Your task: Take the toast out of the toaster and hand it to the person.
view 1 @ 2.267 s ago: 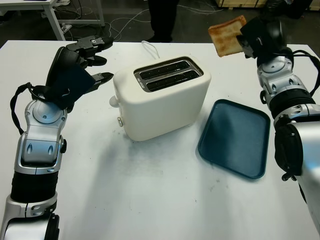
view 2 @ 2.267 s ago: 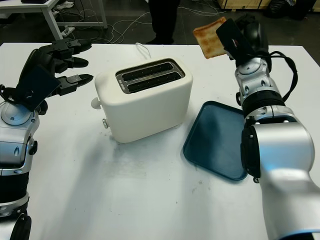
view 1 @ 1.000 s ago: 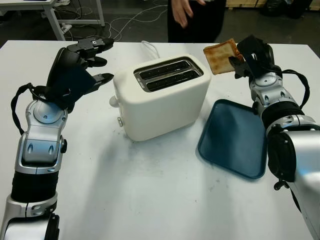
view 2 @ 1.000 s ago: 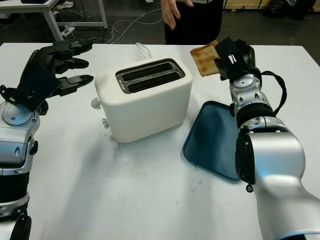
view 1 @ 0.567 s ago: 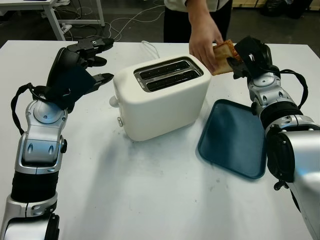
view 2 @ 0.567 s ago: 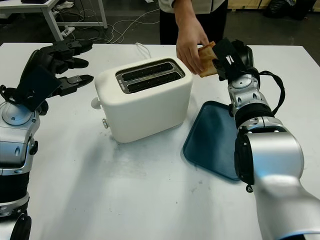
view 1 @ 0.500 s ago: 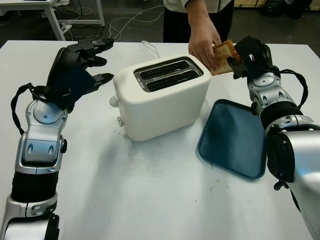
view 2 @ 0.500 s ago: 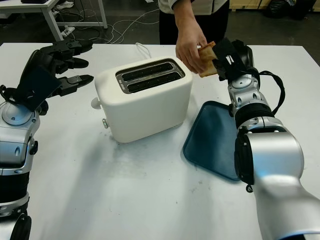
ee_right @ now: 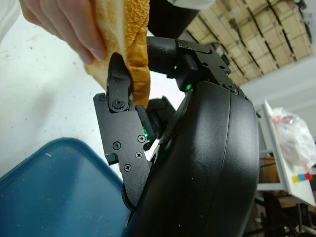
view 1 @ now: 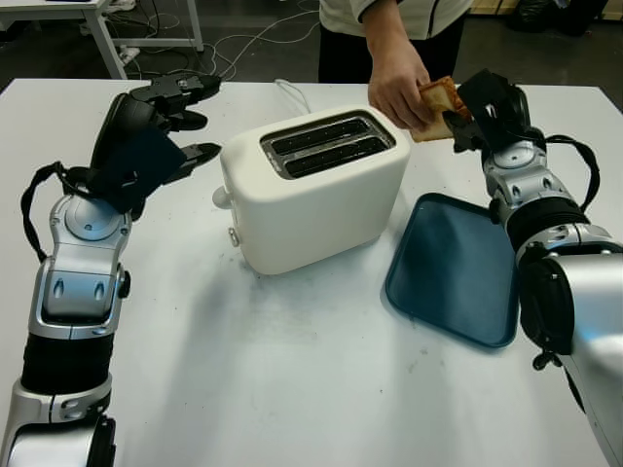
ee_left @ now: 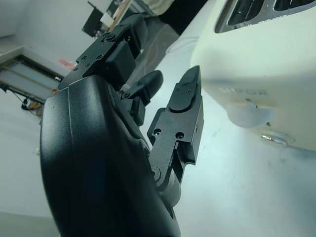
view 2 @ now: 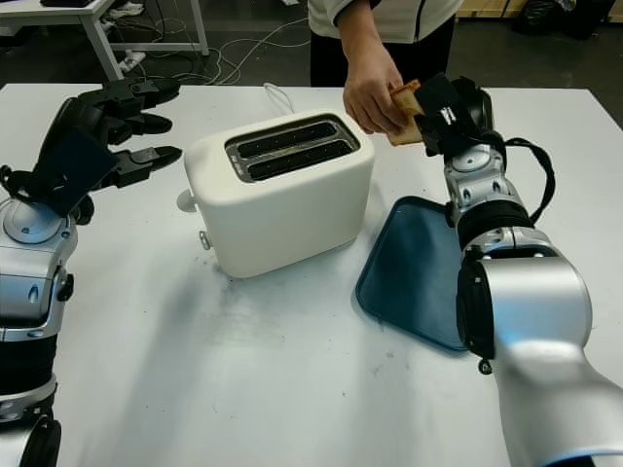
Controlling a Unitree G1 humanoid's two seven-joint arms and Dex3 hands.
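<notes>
Behind the toaster's [view 1: 313, 190] far right corner, the right hand [view 1: 484, 101] holds the slice of toast [view 1: 438, 98] raised above the white table [view 1: 292, 389], its fingers [ee_right: 120, 129] closed on one edge. A person's hand [view 1: 397, 86] grips the opposite edge of the same slice, so both hold it at once. Both toaster slots look empty from above. Right of the toaster lies a dark blue tray [view 1: 458, 268], bare. Left of the toaster, the left hand [view 1: 156, 126] hangs open above the table, holding nothing, fingers [ee_left: 181, 118] pointing toward the toaster's side
</notes>
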